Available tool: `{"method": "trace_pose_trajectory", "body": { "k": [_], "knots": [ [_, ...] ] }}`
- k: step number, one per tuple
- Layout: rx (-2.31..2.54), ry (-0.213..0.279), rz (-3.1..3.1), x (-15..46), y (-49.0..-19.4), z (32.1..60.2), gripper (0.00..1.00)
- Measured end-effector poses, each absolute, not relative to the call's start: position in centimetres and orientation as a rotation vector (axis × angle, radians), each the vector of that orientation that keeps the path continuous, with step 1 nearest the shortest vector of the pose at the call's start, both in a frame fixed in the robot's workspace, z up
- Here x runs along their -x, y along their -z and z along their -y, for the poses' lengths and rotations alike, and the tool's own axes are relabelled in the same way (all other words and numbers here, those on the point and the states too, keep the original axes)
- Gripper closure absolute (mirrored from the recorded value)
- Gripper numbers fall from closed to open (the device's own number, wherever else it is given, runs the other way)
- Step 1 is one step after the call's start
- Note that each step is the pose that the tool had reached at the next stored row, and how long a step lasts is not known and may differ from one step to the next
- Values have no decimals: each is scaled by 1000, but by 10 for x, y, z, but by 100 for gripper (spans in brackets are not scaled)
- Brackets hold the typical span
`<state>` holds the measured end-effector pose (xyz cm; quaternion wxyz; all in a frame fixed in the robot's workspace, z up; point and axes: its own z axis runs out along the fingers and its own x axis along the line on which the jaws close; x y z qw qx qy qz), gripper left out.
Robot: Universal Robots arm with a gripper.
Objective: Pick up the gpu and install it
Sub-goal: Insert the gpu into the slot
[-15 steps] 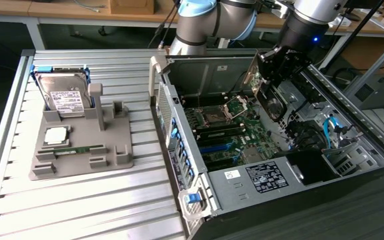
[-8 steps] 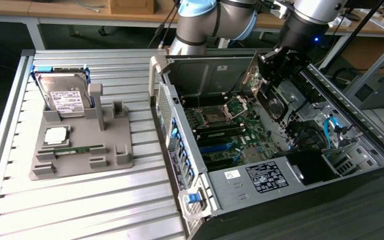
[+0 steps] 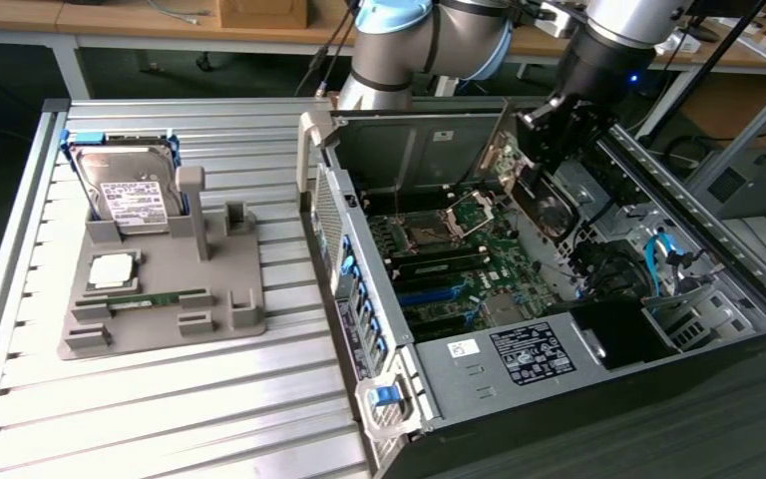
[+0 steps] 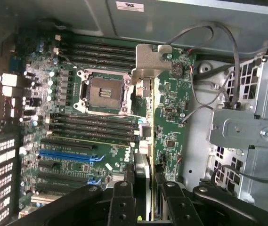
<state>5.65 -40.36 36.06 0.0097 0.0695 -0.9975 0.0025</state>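
gpu (image 4: 172, 120) hangs on edge over motherboard (image 4: 101, 141), inside open case (image 3: 517, 364) | gripper (image 4: 147, 190) clenched on card's upper edge, likely keeping connector edge free for a slot | card apart from board, not yet seated

gpu (image 4: 170, 117) green board speckled with small black chips, silver metal bracket. gripper (image 4: 145, 186) black. motherboard (image 4: 108, 150) darker green, black slots in parallel stripes, bright blue slots (image 4: 68, 154), white logo print. computer case (image 3: 490, 384) grey-silver, dot-perforated side panels, black label (image 3: 530, 354) with white text. cable (image 3: 660, 261) light blue. robot arm (image 3: 423, 35) silver with pale blue joint caps. table (image 3: 157, 409) silvery, ribbed in long parallel slats. tray (image 3: 157, 329) matte grey. hard drive (image 3: 131, 190) silver, white sticker, blue frame round it. memory stick (image 3: 144, 297) green
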Motion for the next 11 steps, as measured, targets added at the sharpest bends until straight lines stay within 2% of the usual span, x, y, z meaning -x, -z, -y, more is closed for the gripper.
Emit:
{"method": "trace_pose_trajectory", "body": {
  "k": [11],
  "knots": [
    [-332, -9, 3105, -56, -361, 404, 73]
  ]
}}
